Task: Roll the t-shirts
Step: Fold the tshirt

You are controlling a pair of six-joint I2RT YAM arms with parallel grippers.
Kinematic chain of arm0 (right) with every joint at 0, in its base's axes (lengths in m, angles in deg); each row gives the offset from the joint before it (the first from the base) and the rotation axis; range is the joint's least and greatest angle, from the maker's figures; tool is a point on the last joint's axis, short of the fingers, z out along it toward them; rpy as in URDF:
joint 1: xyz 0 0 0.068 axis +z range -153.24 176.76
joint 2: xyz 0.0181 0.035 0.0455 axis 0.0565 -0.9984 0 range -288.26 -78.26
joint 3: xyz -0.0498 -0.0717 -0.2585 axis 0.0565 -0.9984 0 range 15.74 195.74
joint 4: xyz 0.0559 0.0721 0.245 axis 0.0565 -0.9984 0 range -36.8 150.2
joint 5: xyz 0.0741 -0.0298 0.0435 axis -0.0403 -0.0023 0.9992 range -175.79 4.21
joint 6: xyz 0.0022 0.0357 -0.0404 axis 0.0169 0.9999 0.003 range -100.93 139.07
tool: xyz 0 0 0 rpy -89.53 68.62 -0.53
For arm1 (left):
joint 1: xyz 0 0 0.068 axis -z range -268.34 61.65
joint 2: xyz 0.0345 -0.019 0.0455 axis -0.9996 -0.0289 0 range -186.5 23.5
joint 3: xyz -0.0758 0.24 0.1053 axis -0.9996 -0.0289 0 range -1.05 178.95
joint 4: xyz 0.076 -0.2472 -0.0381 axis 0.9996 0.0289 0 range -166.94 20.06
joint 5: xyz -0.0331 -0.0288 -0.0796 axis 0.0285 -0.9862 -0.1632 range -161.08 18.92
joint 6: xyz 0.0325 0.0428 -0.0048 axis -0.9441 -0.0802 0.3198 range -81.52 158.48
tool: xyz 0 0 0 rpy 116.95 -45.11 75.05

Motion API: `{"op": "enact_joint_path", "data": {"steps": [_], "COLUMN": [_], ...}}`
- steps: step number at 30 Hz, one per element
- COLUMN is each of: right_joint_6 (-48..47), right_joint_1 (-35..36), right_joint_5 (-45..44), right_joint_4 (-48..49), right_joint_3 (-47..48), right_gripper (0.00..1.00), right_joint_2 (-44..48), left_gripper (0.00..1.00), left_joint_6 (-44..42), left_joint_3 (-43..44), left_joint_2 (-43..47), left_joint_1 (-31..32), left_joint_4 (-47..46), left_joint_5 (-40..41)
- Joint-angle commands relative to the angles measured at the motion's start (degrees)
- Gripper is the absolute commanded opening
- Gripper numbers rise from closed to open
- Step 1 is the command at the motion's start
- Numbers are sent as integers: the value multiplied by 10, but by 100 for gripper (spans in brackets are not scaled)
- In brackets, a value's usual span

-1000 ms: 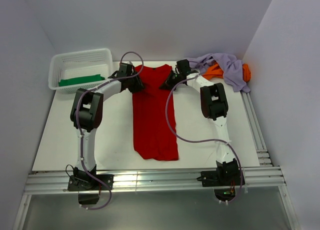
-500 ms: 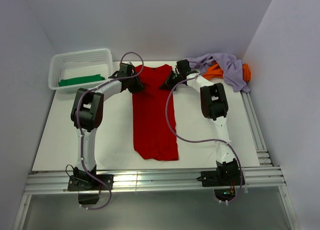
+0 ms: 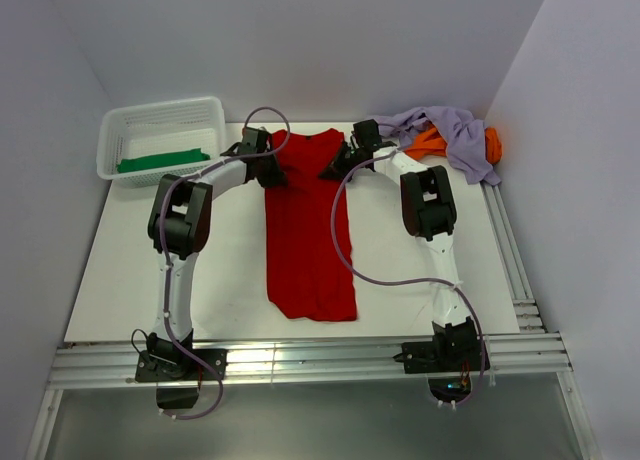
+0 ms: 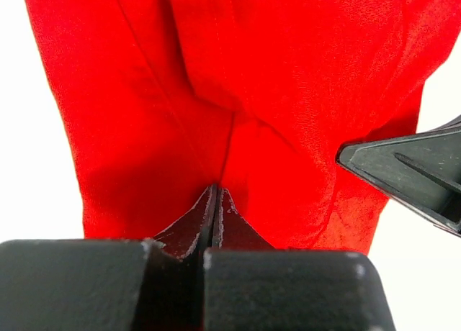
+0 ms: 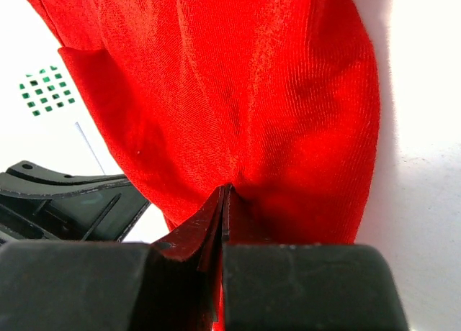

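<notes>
The red shirt (image 3: 308, 230), laid flat along the middle of the table (image 3: 130, 270), is pinched at its far end by the left gripper (image 4: 216, 201) and right gripper (image 5: 225, 194), both clamped tight on the cloth.

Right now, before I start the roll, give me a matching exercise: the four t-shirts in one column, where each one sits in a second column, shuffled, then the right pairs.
Things:
1. red t-shirt
2. green t-shirt
3. lavender t-shirt
4. orange t-shirt

Places:
A. inside the white basket, far left
B. draped on top of the heap in the far right corner
C. spread lengthwise down the middle of the table, far end pinched by the left gripper and the right gripper
D. mostly buried under another shirt, far right

Pairs: 1-C, 2-A, 3-B, 4-D
</notes>
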Motion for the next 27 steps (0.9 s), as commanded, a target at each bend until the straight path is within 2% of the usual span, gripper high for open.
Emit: {"op": "enact_joint_path", "data": {"steps": [1,5,16,24,27], "right_joint_6": [1,1,0,4,4], "right_joint_1": [2,2,1,1,2], "right_joint_5": [-7,-10,-13,-14,-12], "right_joint_4": [0,-2,-9,-9,-8], "right_joint_3": [-2,0,1,1,1], "right_gripper": [0,0,0,0,0], "right_joint_2": [5,5,5,6,6], "left_gripper": [0,0,0,0,4], "left_joint_6": [-10,1,20,50,61], "left_joint_3": [14,12,-63,-96,-103], "left_joint_2": [25,43,116,127,130], "left_joint_1": [3,3,20,34,36], "left_joint_4": [11,32,23,35,42], "left_joint_5": [19,39,76,87,107]}}
